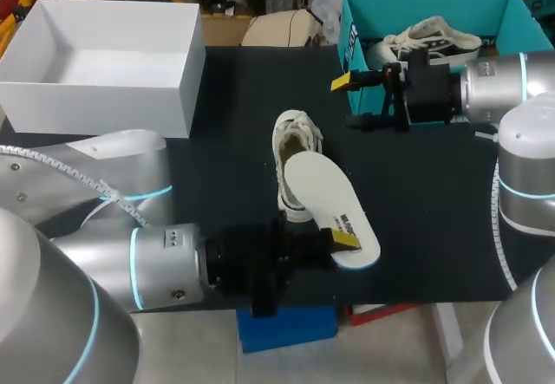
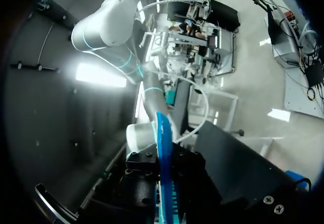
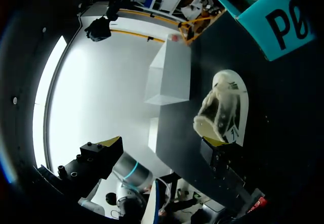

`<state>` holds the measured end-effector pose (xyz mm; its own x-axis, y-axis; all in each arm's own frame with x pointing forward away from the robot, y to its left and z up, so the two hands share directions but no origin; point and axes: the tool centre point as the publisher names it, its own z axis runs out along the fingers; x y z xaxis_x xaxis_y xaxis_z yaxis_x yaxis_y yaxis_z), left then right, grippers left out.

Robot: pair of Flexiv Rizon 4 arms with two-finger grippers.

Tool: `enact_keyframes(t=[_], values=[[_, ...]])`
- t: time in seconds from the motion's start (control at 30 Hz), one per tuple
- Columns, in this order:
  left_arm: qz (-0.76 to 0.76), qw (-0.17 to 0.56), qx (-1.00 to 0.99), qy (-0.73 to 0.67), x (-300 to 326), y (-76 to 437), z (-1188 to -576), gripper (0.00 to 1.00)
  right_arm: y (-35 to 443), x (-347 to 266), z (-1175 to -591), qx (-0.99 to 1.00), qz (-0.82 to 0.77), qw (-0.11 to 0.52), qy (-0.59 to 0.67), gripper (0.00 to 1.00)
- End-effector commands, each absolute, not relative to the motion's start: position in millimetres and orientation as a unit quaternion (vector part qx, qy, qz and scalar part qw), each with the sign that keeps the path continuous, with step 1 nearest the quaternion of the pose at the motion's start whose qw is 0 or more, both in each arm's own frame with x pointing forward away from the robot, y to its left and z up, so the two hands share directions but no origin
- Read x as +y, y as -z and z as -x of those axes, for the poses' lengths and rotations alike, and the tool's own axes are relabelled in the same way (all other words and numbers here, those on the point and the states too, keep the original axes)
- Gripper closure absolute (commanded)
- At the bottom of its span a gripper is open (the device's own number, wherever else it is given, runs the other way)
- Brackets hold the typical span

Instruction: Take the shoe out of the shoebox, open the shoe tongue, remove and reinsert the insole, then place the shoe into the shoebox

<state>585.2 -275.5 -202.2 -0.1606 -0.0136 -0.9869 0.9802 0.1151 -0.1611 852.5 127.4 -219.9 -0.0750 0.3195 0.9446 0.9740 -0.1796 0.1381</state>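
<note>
**Insole out and in hand; reinsertion and boxing left to do**

At the far left of the desk [image 1: 217, 98] stood an open white box [image 1: 104, 55], with nothing visible inside it. Nearer the front edge, the left tool [image 1: 341, 244] was closed on one end of the white insole [image 1: 334, 211]. The left wrist view showed that insole edge-on, pinched between the dark fingers, with its blue underside showing. Its other end reached to the shoe [image 1: 297, 154], which lay near the middle of the desk with its mouth facing up. Whether the insole touched the shoe there could not be told. To the right, the right tool [image 1: 349, 102] hung with its fingers spread wide and held nothing. It was just beside the near corner of the teal shoebox [image 1: 434, 3], and its own wrist view looked back across the desk at the shoe. A second shoe [image 1: 429, 39] sat in that shoebox.

By my reading, the shoe had been taken out of its box and the insole pulled free, so the tongue was presumably opened already. Two steps remained: sliding the insole back into the shoe, then placing the shoe in the shoebox.
</note>
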Motion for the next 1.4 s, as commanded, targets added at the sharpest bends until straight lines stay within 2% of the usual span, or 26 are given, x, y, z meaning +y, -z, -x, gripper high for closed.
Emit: enact_keyframes(t=[0.03,0.77,1.4], values=[[-0.454,0.486,0.539,0.516,-276,221,-592,1.00,221,128,-852,-0.545,0.592,0.334,0.491,0.00],[-0.499,0.518,0.485,0.497,-272,263,-652,1.00,221,128,-852,-0.545,0.592,0.334,0.491,0.00],[-0.541,0.526,0.438,0.488,-278,276,-725,1.00,221,128,-852,-0.545,0.592,0.334,0.491,0.00]])
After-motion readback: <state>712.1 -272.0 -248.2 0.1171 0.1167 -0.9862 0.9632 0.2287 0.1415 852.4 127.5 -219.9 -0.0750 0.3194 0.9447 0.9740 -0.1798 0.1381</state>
